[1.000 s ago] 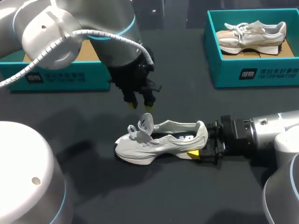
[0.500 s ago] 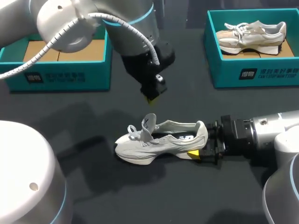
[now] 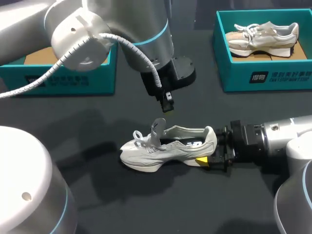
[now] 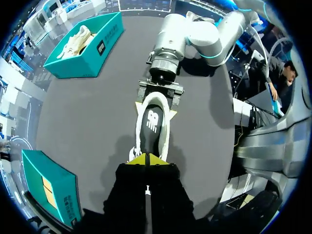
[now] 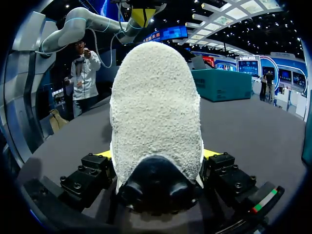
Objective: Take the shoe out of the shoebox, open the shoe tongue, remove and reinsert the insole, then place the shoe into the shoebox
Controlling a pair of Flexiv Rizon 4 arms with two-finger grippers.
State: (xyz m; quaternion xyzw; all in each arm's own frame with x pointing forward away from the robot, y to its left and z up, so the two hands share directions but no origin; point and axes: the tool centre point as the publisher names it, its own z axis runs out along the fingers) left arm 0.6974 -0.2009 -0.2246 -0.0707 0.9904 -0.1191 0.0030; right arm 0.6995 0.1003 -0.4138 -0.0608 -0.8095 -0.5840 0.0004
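A light grey shoe (image 3: 165,146) lies on its sole on the dark table, toe to the left, with its tongue (image 3: 157,127) standing up. My right gripper (image 3: 213,155) is shut on the shoe's heel (image 5: 156,107), one finger on each side. My left gripper (image 3: 167,105) hangs above the tongue, shut and holding nothing. In the left wrist view its yellow tips (image 4: 148,158) meet over the shoe (image 4: 152,126), whose black insole shows inside. From the right wrist view the left gripper (image 5: 144,14) appears above the heel.
A teal shoebox (image 3: 63,73) with a bare cardboard floor stands at the back left. A second teal shoebox (image 3: 263,75) at the back right holds another pale shoe (image 3: 263,36). Open table lies in front of the grey shoe.
My left gripper has shut and shifted to the right, away from the tongue. The tongue now stands more upright. The right arm and the shoe have stayed in place.
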